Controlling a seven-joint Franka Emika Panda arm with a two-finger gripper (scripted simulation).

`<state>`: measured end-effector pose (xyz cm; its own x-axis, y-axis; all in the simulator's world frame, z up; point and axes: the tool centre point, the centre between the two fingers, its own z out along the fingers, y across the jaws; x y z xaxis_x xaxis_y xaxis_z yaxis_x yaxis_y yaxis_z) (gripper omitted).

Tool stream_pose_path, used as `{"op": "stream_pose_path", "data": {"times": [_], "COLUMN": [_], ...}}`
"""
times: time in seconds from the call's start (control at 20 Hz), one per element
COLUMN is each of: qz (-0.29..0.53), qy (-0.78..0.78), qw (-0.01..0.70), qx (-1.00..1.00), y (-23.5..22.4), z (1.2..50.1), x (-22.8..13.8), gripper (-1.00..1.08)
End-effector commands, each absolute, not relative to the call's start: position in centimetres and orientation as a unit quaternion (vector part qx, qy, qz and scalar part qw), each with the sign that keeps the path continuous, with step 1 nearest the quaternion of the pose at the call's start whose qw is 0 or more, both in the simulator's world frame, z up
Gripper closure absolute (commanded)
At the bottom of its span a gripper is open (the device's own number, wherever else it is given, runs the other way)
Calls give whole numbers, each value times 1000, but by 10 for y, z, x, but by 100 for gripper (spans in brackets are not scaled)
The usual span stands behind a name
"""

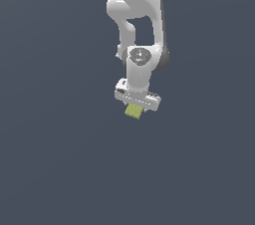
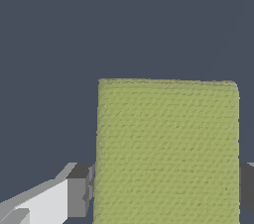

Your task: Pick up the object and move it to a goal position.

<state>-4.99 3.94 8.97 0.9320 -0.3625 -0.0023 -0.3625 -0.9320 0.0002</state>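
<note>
One yellow-green block (image 2: 167, 151) sits squarely between the fingertips of the white gripper (image 1: 135, 105), clamped on both sides, its long axis pointing straight out beyond them.

Honestly not much of a room here. The backdrop (image 1: 55, 159) is one flat, dark slate-blue field filling both views edge to edge, no seams, no horizon, no visible line between floor and wall. Lighting looks soft and even, maybe a touch lighter toward the lower part of the exterior view. No shadows land on it.
</note>
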Motion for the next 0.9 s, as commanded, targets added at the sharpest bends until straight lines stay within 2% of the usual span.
{"op": "stream_pose_path", "data": {"times": [0.0,0.85], "qz": [0,0], "qy": [185,185], "qw": [1,1], "qx": [-983,-983], "y": [22,-105], "z": [114,292], "x": [-49,-44], "gripper": [108,108]}}
